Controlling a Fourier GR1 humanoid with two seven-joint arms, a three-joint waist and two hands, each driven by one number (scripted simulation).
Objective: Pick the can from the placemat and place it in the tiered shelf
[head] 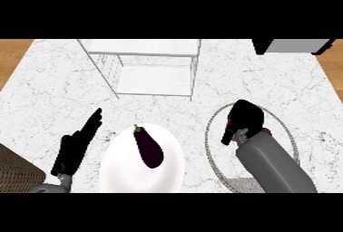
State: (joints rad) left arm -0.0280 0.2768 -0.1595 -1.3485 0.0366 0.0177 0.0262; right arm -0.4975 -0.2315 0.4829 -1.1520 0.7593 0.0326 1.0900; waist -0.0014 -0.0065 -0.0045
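Bright, even light — faint shadows, no glare.

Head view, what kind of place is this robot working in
Probably a kitchen counter: a white marble-look countertop with a wire tiered shelf, a white plate holding an eggplant, and a round placemat.

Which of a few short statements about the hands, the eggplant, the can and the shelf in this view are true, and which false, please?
1. The eggplant lies on the white plate. True.
2. The left hand grips the eggplant. False: it is open, beside the plate.
3. The right hand curls over the can above the round placemat. True.
4. The can stands inside the tiered shelf. False: it is at the placemat.
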